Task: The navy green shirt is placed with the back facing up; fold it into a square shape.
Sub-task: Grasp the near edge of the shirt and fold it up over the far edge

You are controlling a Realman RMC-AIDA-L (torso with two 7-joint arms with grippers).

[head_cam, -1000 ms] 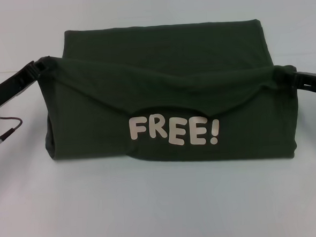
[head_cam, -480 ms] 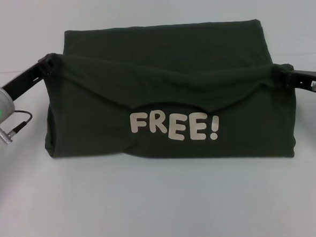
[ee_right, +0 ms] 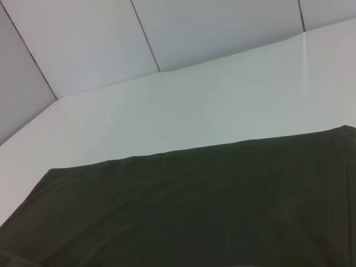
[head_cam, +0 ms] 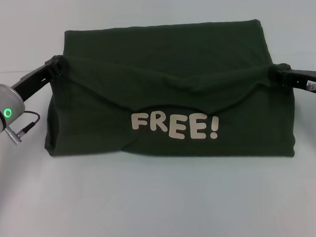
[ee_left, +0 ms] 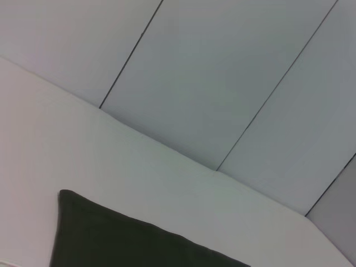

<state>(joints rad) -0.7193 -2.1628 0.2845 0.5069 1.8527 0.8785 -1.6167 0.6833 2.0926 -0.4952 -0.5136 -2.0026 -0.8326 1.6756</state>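
White table (head_cam: 163, 204) fills head view. Navy green shirt (head_cam: 165, 53) lies across table centre, near layer lifted and draped, sagging between both corners, pale "FREE!" lettering (head_cam: 174, 126) facing camera at about 6 o'clock of cloth. Left gripper (head_cam: 57, 65) at 9 o'clock, pinched closed on cloth corner. Right gripper (head_cam: 277, 73) at 3 o'clock, apparently clamped likewise on bunched corner, fingers partly buried in fabric.
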